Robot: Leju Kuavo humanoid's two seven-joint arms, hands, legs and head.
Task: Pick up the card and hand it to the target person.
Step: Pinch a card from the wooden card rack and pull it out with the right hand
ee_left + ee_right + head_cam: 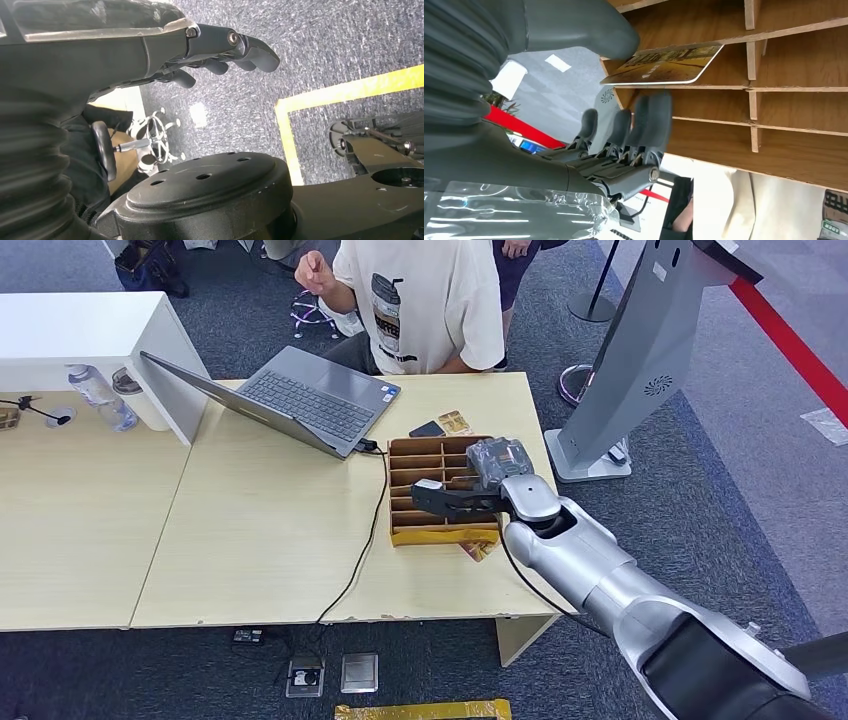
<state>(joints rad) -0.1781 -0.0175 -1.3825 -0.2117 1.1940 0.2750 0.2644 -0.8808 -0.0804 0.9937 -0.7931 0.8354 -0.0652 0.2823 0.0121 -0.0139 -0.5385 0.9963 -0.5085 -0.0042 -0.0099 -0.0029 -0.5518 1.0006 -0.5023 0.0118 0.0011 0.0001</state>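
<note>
Grey carpet runs under a pale wooden table (250, 540) that spans the middle of your head view, with a person in a cream T-shirt (425, 300) seated at its far edge, upper centre of the frame. An open laptop (285, 400) sits left of centre, its black cable (362, 550) trailing down over the near edge. At the upper left you can see a white cabinet (90, 335) with a clear bottle (100, 398) beside it.

Just right of centre lies a brown wooden organizer (425, 495) split into many slots. Your right hand (470, 495) reaches over it from the lower right, fingers stretched toward the left of the frame. In the right wrist view, the card (664, 65) lies against a slot divider of the organizer, the thick thumb (584, 30) touching its near end on one side, and the dark fingers (644, 125) extended and apart on the other side of the divider. You cannot tell from these views whether the card is actually pinched.

Two more cards (445, 425) lie flat on the table just beyond the organizer, and another (480, 548) pokes out at its near right corner.

Your left hand (215, 50) shows in the left wrist view above carpet, fingers extended with nothing in them.
</note>
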